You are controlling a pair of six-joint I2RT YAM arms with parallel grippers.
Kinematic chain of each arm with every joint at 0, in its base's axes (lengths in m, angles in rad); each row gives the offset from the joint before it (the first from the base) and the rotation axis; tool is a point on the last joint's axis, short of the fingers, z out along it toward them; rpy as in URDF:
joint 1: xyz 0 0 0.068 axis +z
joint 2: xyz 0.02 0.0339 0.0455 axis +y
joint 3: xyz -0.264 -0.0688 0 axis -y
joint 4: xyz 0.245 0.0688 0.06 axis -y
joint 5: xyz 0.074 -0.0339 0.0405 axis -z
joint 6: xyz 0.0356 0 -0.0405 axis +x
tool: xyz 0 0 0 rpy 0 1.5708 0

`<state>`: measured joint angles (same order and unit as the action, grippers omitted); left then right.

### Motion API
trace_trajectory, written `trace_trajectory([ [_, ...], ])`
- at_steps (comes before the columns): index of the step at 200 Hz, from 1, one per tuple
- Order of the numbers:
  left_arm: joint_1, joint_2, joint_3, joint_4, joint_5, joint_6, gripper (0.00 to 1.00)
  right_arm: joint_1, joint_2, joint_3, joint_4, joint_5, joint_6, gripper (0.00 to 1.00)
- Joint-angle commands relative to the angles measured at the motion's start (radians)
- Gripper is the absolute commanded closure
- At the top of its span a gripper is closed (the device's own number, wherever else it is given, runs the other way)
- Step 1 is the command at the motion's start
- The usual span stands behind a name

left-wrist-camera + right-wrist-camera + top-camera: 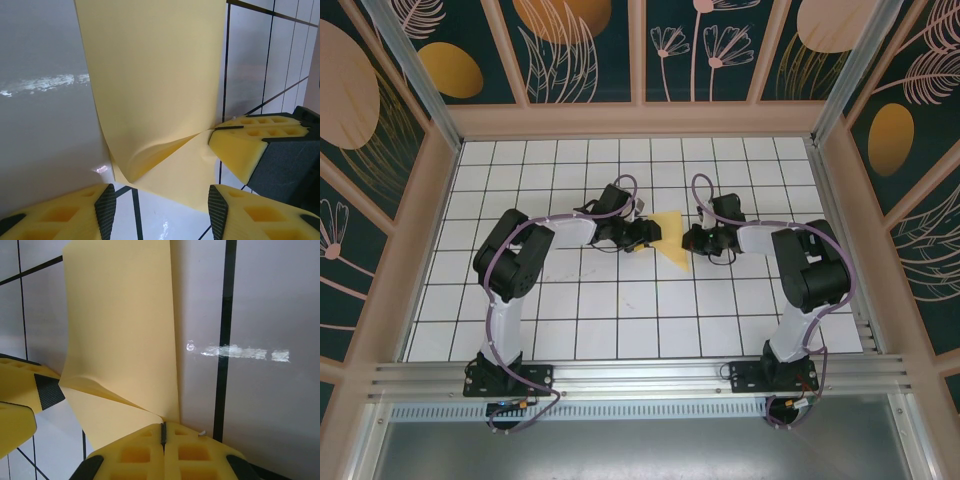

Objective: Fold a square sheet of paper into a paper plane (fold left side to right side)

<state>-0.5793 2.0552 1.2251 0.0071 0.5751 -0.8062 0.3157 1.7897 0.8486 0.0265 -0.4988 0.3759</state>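
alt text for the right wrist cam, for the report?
The right hand, shut, pinches the near edge of a yellow paper that curls up, partly folded, over the white grid table. The left hand stands open at the frame's left edge, one finger against the paper's crease.

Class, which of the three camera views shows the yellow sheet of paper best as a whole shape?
The top external view: the yellow sheet of paper shows nearly whole there, a pointed shape between the left gripper and right gripper. Each wrist view gives a close, cropped part with its curled bend.
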Motion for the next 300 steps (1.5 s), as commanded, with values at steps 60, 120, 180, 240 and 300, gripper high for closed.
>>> trace_trajectory([
  [60, -0.013, 0.046, 0.059, -0.002, 0.016, -0.021, 0.53, -0.012, 0.011, -0.022, 0.004, -0.011, 0.009, 1.0],
  [120, -0.014, 0.034, 0.06, -0.007, 0.01, -0.018, 0.76, -0.012, 0.002, -0.023, 0.017, -0.024, 0.008, 1.0],
  [180, -0.015, -0.023, 0.034, -0.02, -0.02, -0.02, 0.93, -0.012, -0.186, -0.031, -0.006, 0.145, -0.053, 0.61],
  [240, -0.015, -0.093, 0.014, -0.016, -0.026, -0.075, 0.93, 0.172, -0.443, -0.178, 0.031, 0.386, -0.131, 0.46],
  [300, -0.016, -0.099, 0.016, -0.009, -0.008, -0.104, 0.93, 0.373, -0.358, -0.209, 0.104, 0.557, -0.145, 0.46],
])
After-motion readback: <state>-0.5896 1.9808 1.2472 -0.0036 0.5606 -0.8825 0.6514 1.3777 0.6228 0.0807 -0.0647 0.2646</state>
